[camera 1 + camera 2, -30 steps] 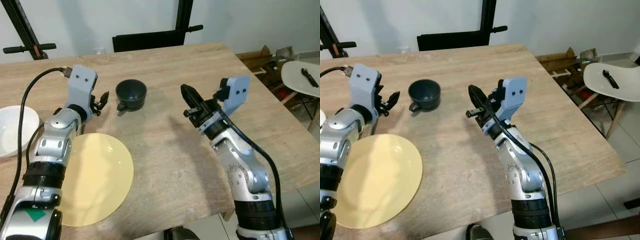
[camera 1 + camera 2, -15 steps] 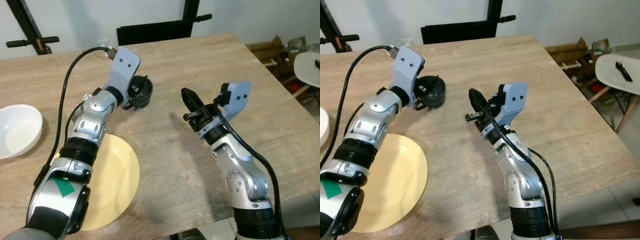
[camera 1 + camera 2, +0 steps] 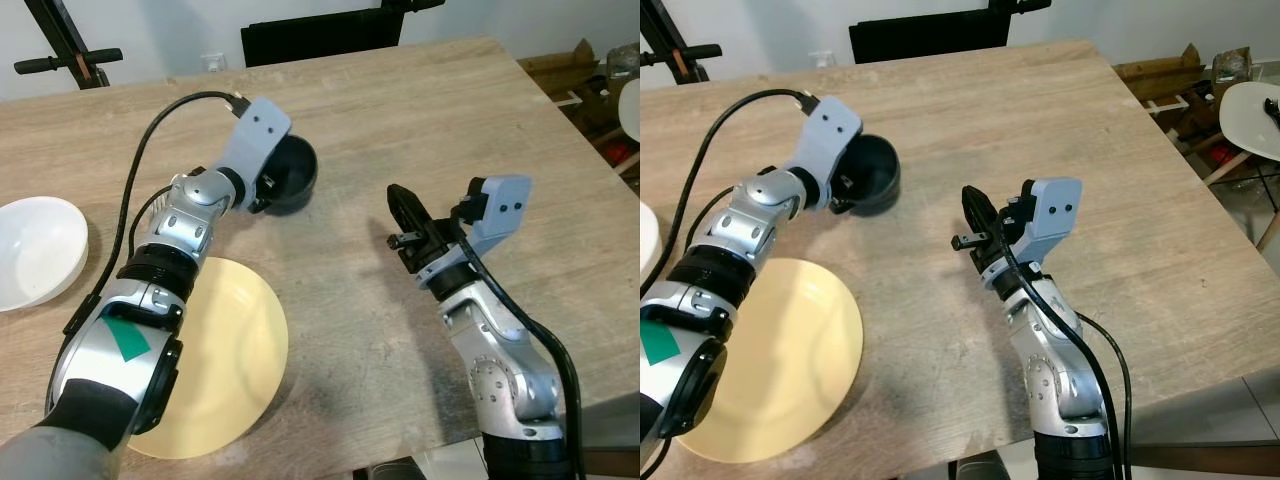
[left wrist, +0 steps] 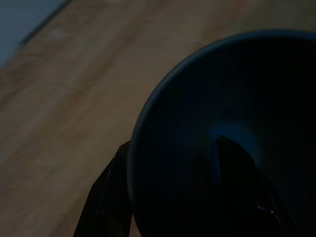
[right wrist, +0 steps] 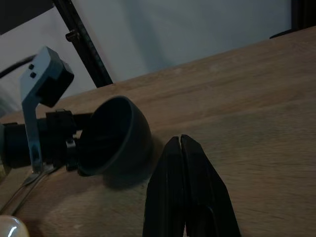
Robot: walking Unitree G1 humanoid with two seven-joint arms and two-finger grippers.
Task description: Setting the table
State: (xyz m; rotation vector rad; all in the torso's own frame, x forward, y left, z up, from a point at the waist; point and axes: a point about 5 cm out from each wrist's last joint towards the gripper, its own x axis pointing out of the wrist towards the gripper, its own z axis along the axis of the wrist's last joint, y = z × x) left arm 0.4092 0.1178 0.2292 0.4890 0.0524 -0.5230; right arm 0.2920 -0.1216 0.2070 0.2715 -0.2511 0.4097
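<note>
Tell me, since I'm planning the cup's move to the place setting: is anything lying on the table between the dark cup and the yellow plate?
Nothing visible does. The left gripper is already at the dark cup, one finger inside the rim and one outside. Bare wood lies between it and the yellow plate, crossed above by the left arm itself.

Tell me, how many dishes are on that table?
3. A dark cup near the middle, tipped in the left pincer; a yellow plate at the near edge; a white bowl on the far left. Nothing seems hidden.
</note>
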